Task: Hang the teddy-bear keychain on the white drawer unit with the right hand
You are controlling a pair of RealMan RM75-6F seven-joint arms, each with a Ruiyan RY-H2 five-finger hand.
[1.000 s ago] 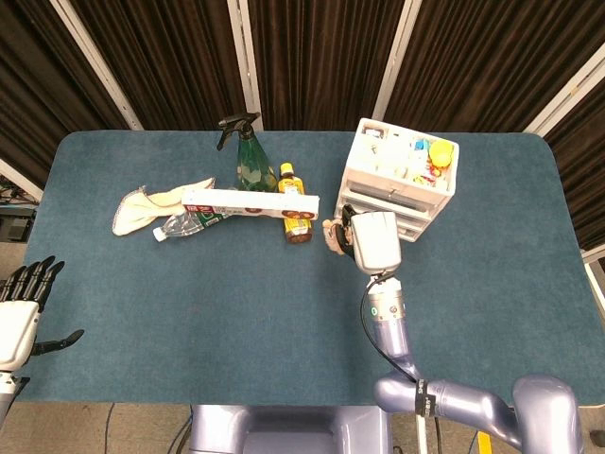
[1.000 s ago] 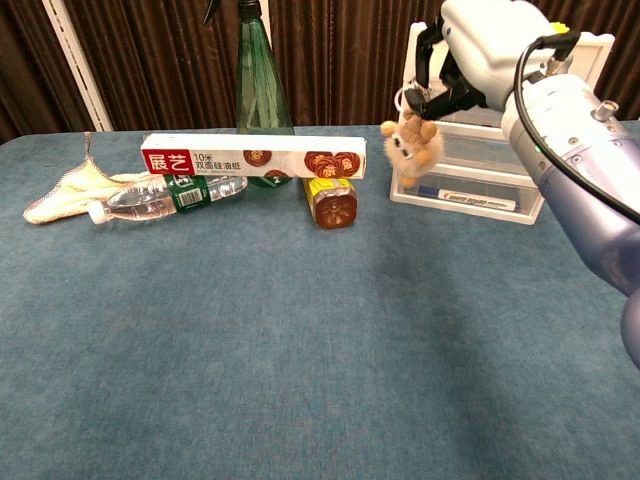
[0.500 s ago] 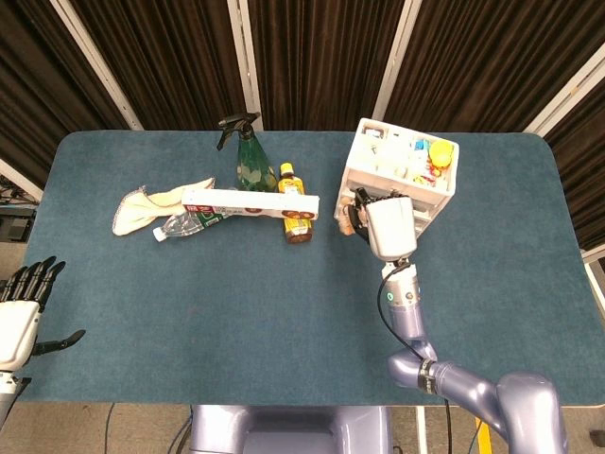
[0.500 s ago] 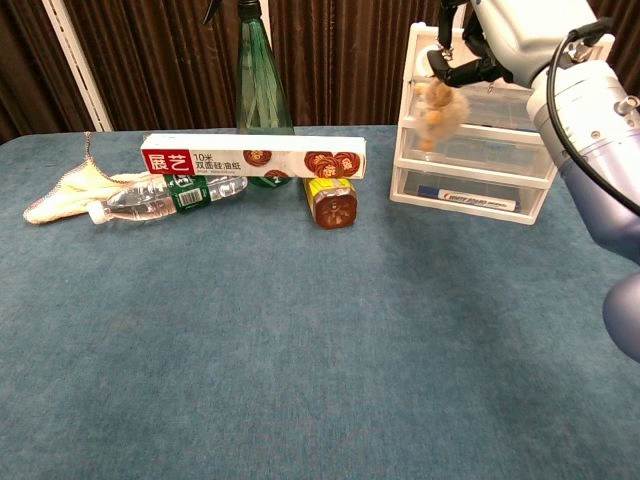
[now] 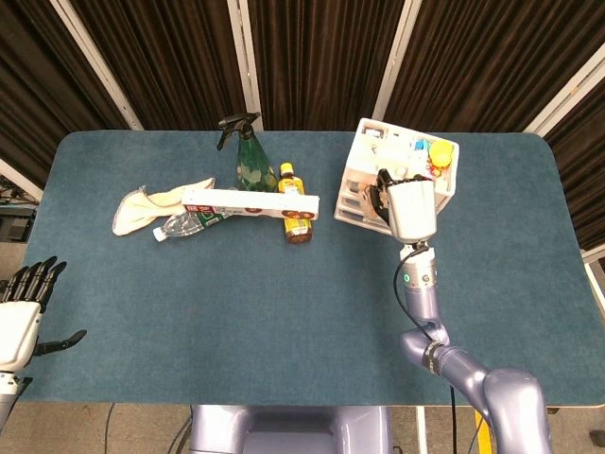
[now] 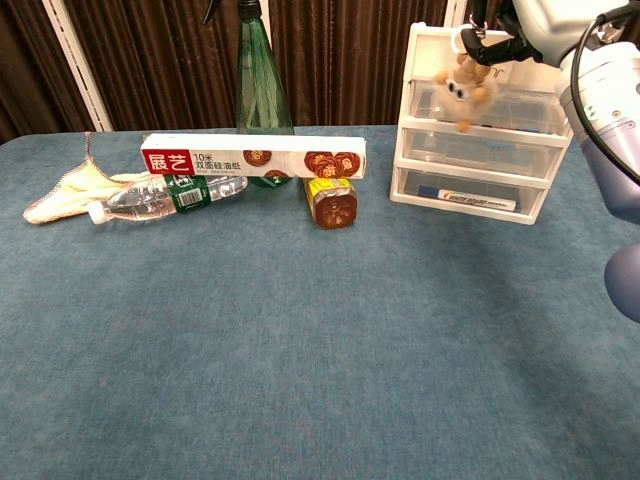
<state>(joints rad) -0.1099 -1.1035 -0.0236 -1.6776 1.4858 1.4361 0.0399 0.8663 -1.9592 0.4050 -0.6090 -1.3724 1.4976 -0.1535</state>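
Note:
The small tan teddy-bear keychain [image 6: 464,91] dangles in front of the top drawer of the white drawer unit [image 6: 482,160]. My right hand [image 6: 520,25] holds its ring from above, at the unit's upper front edge. In the head view the right hand [image 5: 410,210] covers the unit's front and only a bit of the bear [image 5: 370,198] shows beside it, over the white drawer unit [image 5: 378,161]. My left hand [image 5: 21,312] hangs at the table's near left corner with fingers spread, holding nothing.
A long white box [image 6: 255,160] lies across a clear water bottle [image 6: 165,198] and a yellow-labelled bottle [image 6: 330,200]. A green spray bottle [image 6: 263,85] stands behind them. A cream cloth [image 6: 70,190] lies at the far left. Small items fill the unit's top tray [image 5: 416,156].
My right hand has carried the bear up and to the right, from beside the unit's left edge to the front of its top drawer. The left hand has stayed put.

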